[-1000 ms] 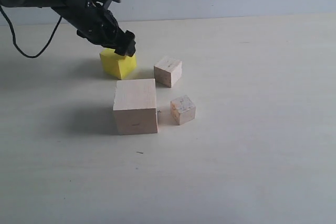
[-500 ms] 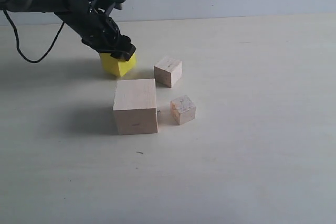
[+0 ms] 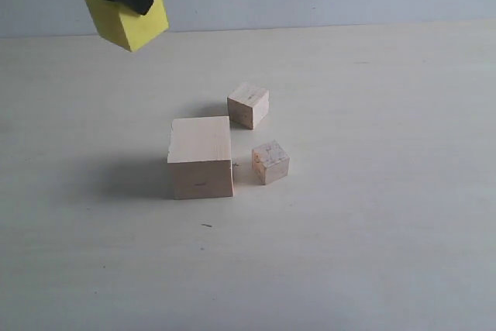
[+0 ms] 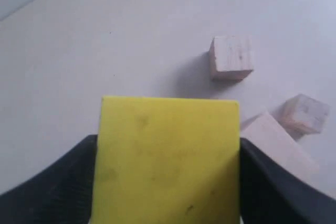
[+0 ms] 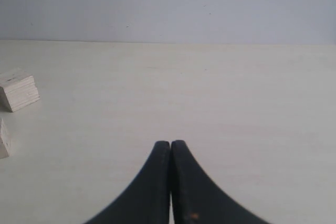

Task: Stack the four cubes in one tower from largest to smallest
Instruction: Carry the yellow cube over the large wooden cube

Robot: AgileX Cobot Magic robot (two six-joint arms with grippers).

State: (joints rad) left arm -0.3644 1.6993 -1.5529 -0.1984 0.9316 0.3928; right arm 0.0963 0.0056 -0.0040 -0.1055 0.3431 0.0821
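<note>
We're pinching the mid-sized bright yellow cube [image 3: 130, 22] btw. the left gripper [image 4: 168, 192] fingers, in the air, up-left of the large pale wooden cube [image 3: 201, 157] in ext. view. The small pale wooden cube [image 3: 248, 105] and the smallest marked wooden cube [image 3: 270, 162] are sitting near its right side. The right gripper [image 5: 171, 156] fingers are pressing together.

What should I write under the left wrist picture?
Left gripper holds the yellow cube over the table; large cube, small cube and smallest cube wait below.

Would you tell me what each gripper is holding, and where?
The left gripper holds the yellow cube by two opposite side faces; the right gripper, shut, holds nothing.
</note>
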